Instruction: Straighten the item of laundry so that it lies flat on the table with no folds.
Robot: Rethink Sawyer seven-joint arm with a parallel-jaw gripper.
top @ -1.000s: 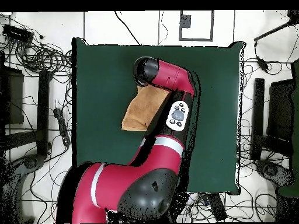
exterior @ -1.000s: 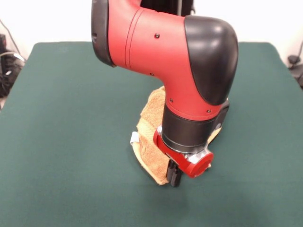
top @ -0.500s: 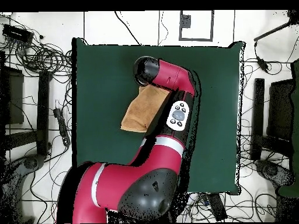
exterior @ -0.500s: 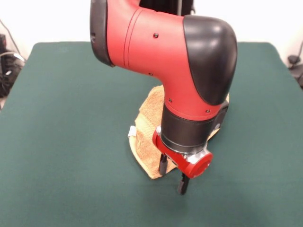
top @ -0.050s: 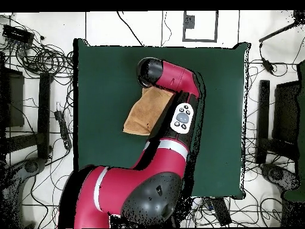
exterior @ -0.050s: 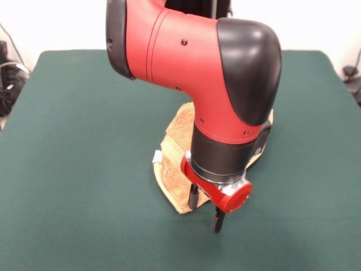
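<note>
Towel (exterior @ -0.050s: 176, 148), orange-tan terry, bunched on green desk (exterior @ -0.050s: 73, 141), just left of hand (exterior @ -0.050s: 204, 210) and partly behind it in front view. Small white tag loop (exterior @ -0.050s: 157, 157) at towel's left edge, left of hand and a little higher in picture. Rounded near corner of towel directly beside left finger (exterior @ -0.050s: 193, 196), which stands over cloth's edge; contact not clear. Right finger (exterior @ -0.050s: 217, 219) past towel's edge, over bare green felt. Hand open, fingers spread apart and pointing down, gripping nothing. Red wrist flange and black collar straight above hand, then big red-and-black arm (exterior @ -0.050s: 192, 62) rising above and covering towel's middle and right part. Sliver of tan cloth right of wrist, beside black collar.

Overhead: tan towel (top @ -0.050s: 143, 110) as slanted, roughly four-sided patch on desk (top @ -0.050s: 101, 77), not squared to desk's edges, one end tucked under arm's black elbow cap (top @ -0.050s: 149, 70). Hand itself hidden beneath arm in this view. Arm's black link with button pad alongside towel's right edge. Cables on floor around desk at both sides.
</note>
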